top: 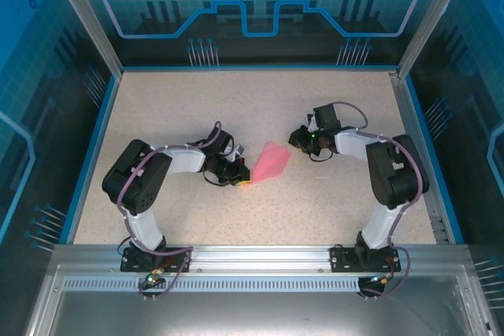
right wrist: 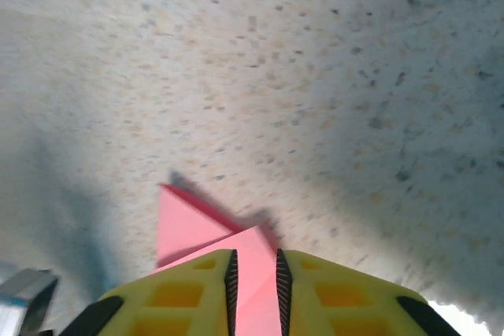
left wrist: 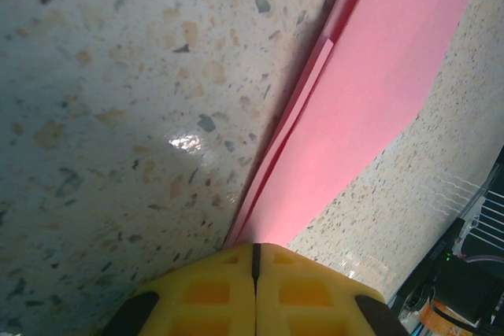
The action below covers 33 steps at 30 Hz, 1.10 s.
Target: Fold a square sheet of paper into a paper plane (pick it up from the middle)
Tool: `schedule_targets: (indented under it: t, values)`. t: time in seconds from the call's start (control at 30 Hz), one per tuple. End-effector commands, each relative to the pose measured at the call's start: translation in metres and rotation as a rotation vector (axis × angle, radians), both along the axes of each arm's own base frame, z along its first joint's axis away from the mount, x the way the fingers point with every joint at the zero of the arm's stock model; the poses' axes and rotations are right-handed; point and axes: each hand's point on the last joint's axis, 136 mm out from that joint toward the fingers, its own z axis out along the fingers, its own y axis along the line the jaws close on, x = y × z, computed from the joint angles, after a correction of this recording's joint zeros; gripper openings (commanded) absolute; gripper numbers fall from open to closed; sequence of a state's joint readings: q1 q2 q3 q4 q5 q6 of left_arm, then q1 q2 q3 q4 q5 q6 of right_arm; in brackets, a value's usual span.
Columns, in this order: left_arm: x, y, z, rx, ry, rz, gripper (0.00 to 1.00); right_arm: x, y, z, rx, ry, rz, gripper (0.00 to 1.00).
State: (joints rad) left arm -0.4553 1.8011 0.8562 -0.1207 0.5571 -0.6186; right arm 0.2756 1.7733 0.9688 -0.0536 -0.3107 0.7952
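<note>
The paper [left wrist: 370, 108] is thin, matt pink, creased. The tabletop [left wrist: 118, 116] looks like speckled stone, smooth and slightly glossy. Yellow fingers [right wrist: 189, 289] look like moulded matt plastic.

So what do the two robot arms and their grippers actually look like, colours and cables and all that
Both arms have white link sections with bulky black joint housings and mauve cables looping alongside, on black bases bolted to a silver aluminium rail. The right arm shows a small green light near its wrist. The left gripper and right gripper have yellow fingers with a moulded grid of square recesses and black ridged inner pads.
</note>
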Motion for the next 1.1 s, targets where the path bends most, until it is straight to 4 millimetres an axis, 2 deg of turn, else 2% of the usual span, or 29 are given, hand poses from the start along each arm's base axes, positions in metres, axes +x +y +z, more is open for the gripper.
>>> schedule_targets:
  t: [0.0,0.1,0.17,0.2,0.37,0.47,0.5,0.7,0.83,1.07]
  values:
    - [0.007,0.002,0.018,0.022,-0.043,0.007,0.15,-0.023,0.007,0.013,-0.029,-0.004,0.006,0.3]
    - [0.022,-0.006,0.053,-0.038,-0.143,0.018,0.26,-0.039,0.02,0.018,-0.015,-0.003,0.017,0.38]
    - [0.03,-0.005,0.068,-0.038,-0.197,0.036,0.33,-0.053,0.027,0.012,-0.013,0.023,0.024,0.44]
    - [0.035,-0.002,0.072,-0.017,-0.217,0.058,0.41,-0.059,0.033,0.012,-0.006,0.033,0.028,0.48]
    - [0.051,0.023,0.07,0.098,-0.263,0.163,0.6,-0.067,0.064,0.012,0.03,0.052,0.061,0.6]
    - [0.056,0.035,0.066,0.132,-0.264,0.214,0.73,-0.071,0.072,-0.002,0.02,0.096,0.041,0.6]
    - [0.057,0.038,0.065,0.143,-0.265,0.225,0.76,-0.064,0.078,0.003,0.031,0.084,0.033,0.6]
    - [0.06,0.054,0.064,0.178,-0.289,0.252,0.91,-0.058,0.091,-0.007,0.043,0.11,0.018,0.61]
    - [0.061,0.064,0.067,0.206,-0.317,0.266,0.98,-0.054,0.098,-0.008,0.044,0.114,0.026,0.59]
    - [0.06,0.07,0.066,0.208,-0.315,0.275,0.99,-0.049,0.109,-0.014,0.096,0.114,0.029,0.55]
